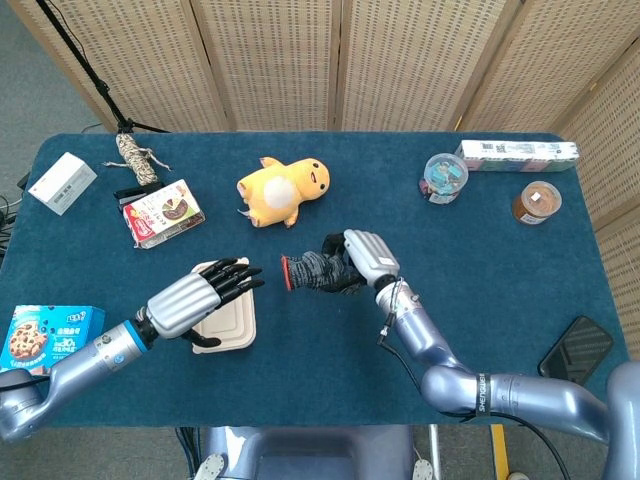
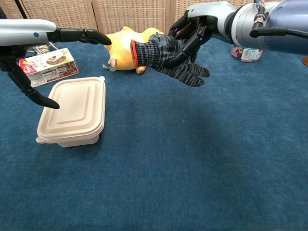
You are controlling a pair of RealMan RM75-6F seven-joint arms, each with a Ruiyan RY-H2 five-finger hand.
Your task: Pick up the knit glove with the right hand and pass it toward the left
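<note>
1. The right hand (image 1: 365, 257) is holding the dark grey knit glove with the orange-red cuff (image 1: 312, 272), up off the dark blue cloth-covered table (image 1: 330, 350). In the chest view the black fingers (image 2: 192, 36) are wrapped round the middle of the glove (image 2: 166, 57).
2. The cuff end sticks out on the side facing the left hand, and the glove's floppy fingers droop down on the other side, under the right hand's palm.
3. The left hand (image 1: 195, 300) has nothing in it: fingers stretched out and a bit apart, pointing at the glove cuff. The fingertips are close to the cuff but not touching, there's a clear gap in both views.
4. Straight under the left hand sits a beige rectangular takeaway box with its lid on (image 1: 226, 322). In the chest view the thumb (image 2: 36, 96) hangs down over the box's lid, near its left edge; can't tell if it's touching.
5. Just beyond the glove, further from the robot than the right hand, a yellow plush duck toy (image 1: 281, 190) lies on its side.
6. Past the left hand, toward the far edge, there's a red and white snack packet (image 1: 162, 213) and a little bundle of knotted rope (image 1: 138, 157).
7. A blue cookie box (image 1: 45, 336) lies beside the left forearm, near the table's corner.
</note>
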